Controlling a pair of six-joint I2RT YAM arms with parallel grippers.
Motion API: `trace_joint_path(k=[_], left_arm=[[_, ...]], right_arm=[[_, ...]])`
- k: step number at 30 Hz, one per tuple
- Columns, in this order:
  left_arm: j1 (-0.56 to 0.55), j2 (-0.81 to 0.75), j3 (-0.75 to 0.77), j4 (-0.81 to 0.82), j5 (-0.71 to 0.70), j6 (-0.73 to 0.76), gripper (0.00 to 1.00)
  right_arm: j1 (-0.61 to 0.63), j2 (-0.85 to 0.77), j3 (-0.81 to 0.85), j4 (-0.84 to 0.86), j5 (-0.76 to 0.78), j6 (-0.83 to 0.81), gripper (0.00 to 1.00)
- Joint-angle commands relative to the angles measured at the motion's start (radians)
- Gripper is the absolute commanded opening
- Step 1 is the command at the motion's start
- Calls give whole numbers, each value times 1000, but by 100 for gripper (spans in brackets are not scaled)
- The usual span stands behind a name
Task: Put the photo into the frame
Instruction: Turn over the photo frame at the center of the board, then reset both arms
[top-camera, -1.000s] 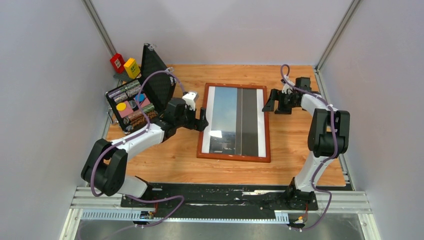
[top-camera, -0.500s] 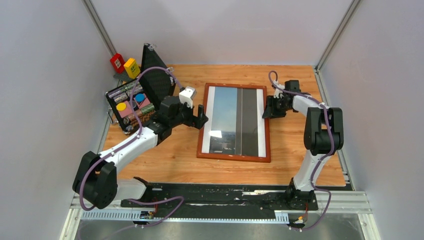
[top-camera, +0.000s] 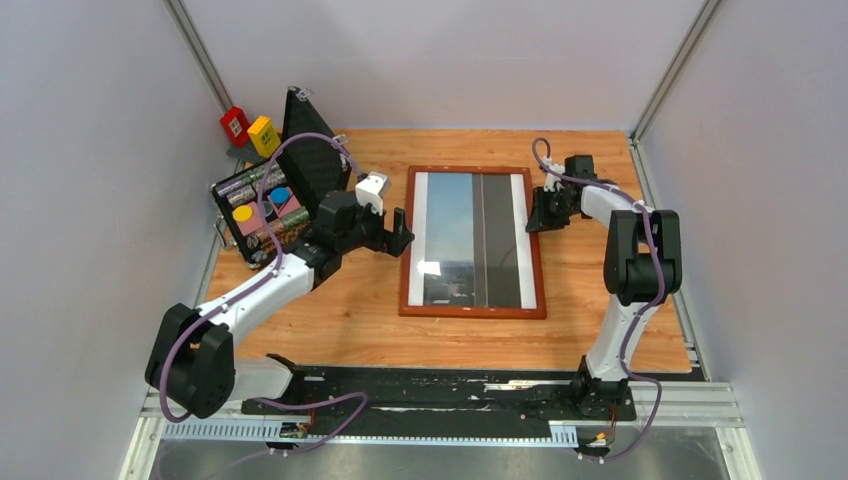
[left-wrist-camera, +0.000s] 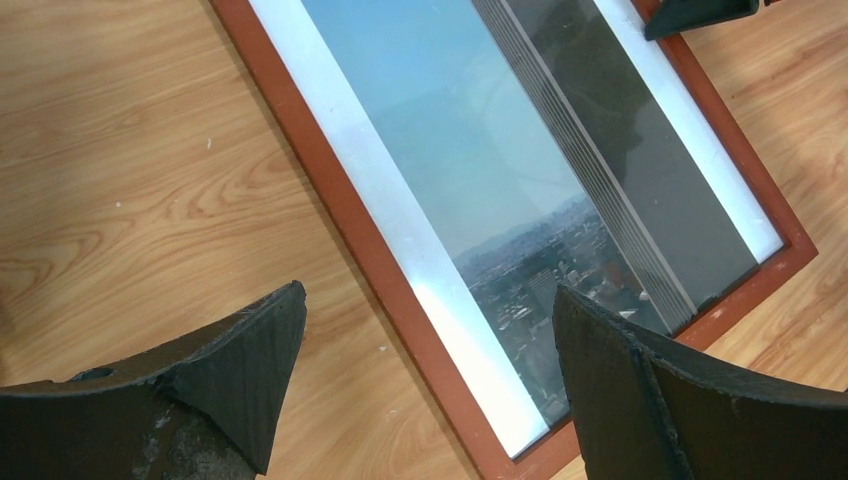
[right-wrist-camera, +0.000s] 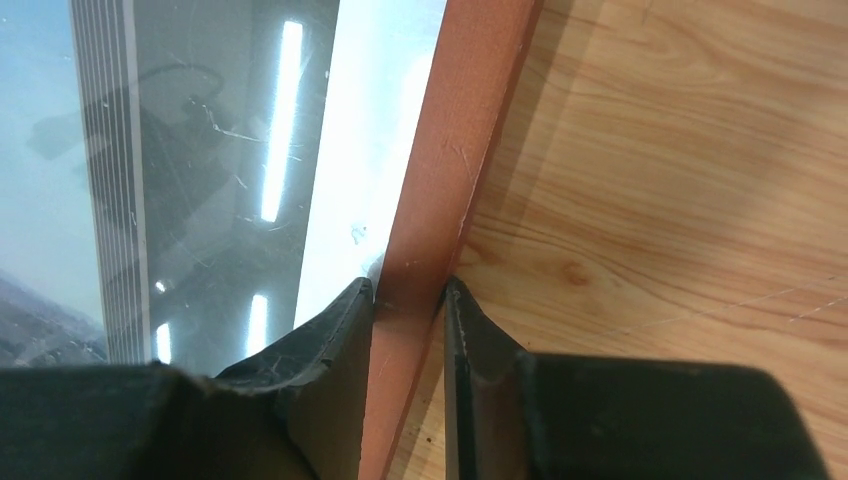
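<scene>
- The frame (top-camera: 473, 312) lies flat in the middle of the desk (top-camera: 350, 310). Its long sides run up and down the top view, and its reddish-brown rails face up.
- The photo (top-camera: 472, 238) sits inside the rails. From left to right it shows a white margin, blue sky over a city, a dark grey band and a second white margin. Ceiling lights glare on the surface over it.
- The right hand (top-camera: 534, 220) is at the upper right of the frame. In the right wrist view this hand (right-wrist-camera: 408, 295) is narrowed onto the right rail, with one finger on the photo side and the other on the bare desk side. Both fingers press the rail.
- The left hand (top-camera: 402, 236) is just left of the frame's left rail, at about mid-height in the top view. Its fingers are spread wide and hold nothing.
- In the left wrist view, the left rail runs between that hand's two dark fingers (left-wrist-camera: 250, 350). They touch nothing.
- An open black case (top-camera: 262, 210) stands at the left edge of the desk, just behind the left arm. It is filled with coloured pieces and its lid is raised.
- A red block (top-camera: 235, 124) and a yellow block (top-camera: 264, 135) sit beside each other at the upper left, beyond the case.
- A purple cable (top-camera: 300, 150) loops over the left arm in front of the case lid.
- The desk around the frame's lower and right sides is bare wood.
</scene>
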Motion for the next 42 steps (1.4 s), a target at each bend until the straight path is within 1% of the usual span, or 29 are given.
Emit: trace_joint_path(k=[1,4,7,9,13,14,18,21,25,27,28,33,36,40,42], left_arm=[[20,-43,27,36,13,15,100],[29,-44,27,35,17,11,100],[34,-45,28,33,17,11,100],[38,-47,29,34,15,12,100],[56,-63,36,27,-1,17,100],[60,-70,36,28,-5,18,100],[93,-104,23,48,-23,22,100],[124,-132,13,63,-50,37,100],[166,-163,17,93,-136,70,100],[180,-184,19,101,-191,90,100],[187,-191,20,104,-230,98,100],[206,-231,36,104,-345,109,100],[226,-234,51,89,-364,109,100],[259,-219,103,27,-353,103,100],[273,-216,119,-13,-351,109,100]], right_arm=[[3,23,56,25,30,-39,20],[2,23,61,18,15,-31,22],[3,10,53,15,16,-28,31],[2,-10,45,16,22,-26,40],[3,-74,31,15,33,-15,68],[2,-96,29,17,39,-10,73],[2,-149,20,17,97,-6,84],[2,-179,17,18,147,-12,91],[-1,-213,12,22,244,-4,94],[-6,-230,1,27,275,8,98],[-11,-241,-7,27,281,15,100],[-39,-308,-47,28,263,47,100],[-60,-359,-70,28,252,61,100],[-100,-451,-109,26,243,70,100],[-130,-508,-134,27,216,79,100]])
